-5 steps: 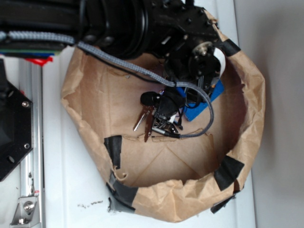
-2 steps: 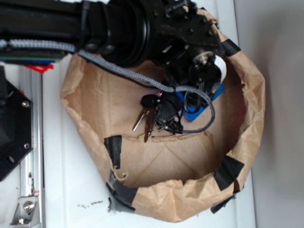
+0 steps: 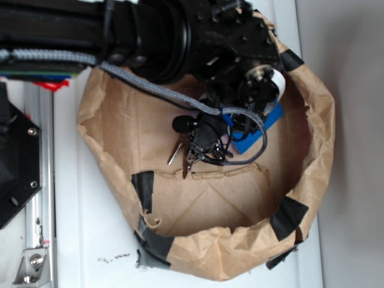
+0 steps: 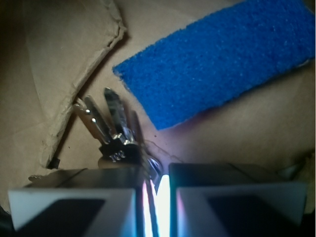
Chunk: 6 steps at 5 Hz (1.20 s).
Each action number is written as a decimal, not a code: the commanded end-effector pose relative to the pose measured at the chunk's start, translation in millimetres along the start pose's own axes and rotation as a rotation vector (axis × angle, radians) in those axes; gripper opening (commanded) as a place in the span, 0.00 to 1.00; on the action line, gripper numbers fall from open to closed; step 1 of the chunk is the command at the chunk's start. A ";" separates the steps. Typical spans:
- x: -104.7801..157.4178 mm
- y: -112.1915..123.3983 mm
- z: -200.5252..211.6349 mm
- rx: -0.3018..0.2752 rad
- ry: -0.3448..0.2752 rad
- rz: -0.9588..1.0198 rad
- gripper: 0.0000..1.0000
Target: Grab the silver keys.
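Silver keys (image 4: 111,129): you see them pinched at the ring, blades fanned left of the blue block (image 4: 212,59).
Gripper (image 4: 154,195): nearly closed, clamping your keys.

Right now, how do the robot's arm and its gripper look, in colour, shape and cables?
The arm is black, with round, drum-like joints and a grey braided cable running along it. The gripper has two flat, pale grey fingers with dark panels.

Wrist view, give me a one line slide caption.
Gripper nearly closed on the silver keys, fanned over brown paper beside a blue block.
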<state>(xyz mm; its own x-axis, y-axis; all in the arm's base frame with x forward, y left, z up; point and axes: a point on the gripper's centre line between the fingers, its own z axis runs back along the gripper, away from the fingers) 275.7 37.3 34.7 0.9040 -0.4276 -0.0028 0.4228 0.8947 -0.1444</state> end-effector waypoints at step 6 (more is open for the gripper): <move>-29.5 -24.0 129.3 -0.004 -0.108 0.247 0.00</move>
<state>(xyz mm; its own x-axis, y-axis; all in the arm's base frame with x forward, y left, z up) 244.2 45.9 152.0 0.9861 -0.1654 0.0172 0.1657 0.9683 -0.1869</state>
